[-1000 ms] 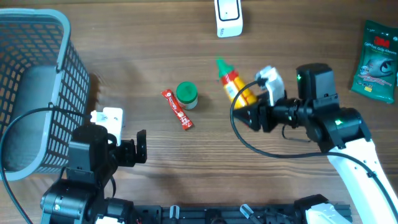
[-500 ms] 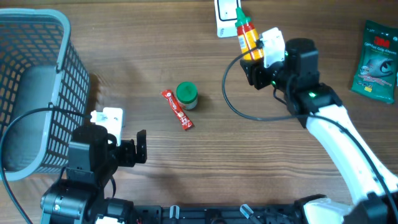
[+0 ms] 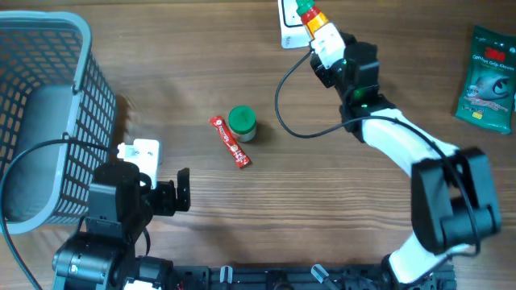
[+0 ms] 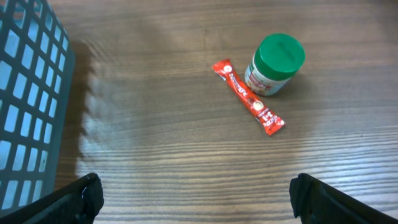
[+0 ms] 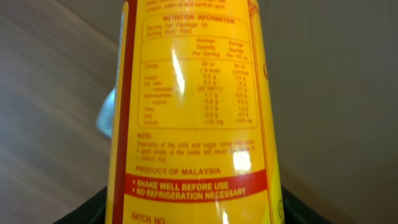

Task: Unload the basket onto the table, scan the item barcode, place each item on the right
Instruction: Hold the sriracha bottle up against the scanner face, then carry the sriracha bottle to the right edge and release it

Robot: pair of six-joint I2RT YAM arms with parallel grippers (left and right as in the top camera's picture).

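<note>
While the sauce bottle (image 3: 311, 16) was pinched in the right claw (image 3: 326, 47), it was held at the far edge of the bench (image 3: 266, 225). Its green cap lay over the white scanner (image 3: 289, 34), which was cut off by the top of the overhead view. Whether bottle and scanner touched could not be told.

In the right wrist view the yellow label filled the middle of the frame. "NUTRITION INFORMATION" was printed above a table too fine to be read. Lower down "NOTE:" and "PRODUCT OF MALAYSIA" could be made out. On a red band stood "SHAKE WELL BEFORE USE" and "NO REFRIGERATION NECESSARY", with "BATCH NO:" cut off at the bottom edge.

The left claw (image 4: 199, 205) was spread wide and empty, well above the near side of the bench. Ahead of it a broad stretch of bare wood was seen, reaching to a red sachet (image 4: 249, 96) and a green-lidded jar (image 4: 273, 65) just beside it. The print on both was too small to be read.

A grey basket (image 3: 81, 48) stood against the left edge, with its mesh wall close beside the left arm. A green pouch (image 3: 492, 76) lay at the right edge, its lettering unclear, just beyond the right arm. The middle of the bench between jar and arm was left open.
</note>
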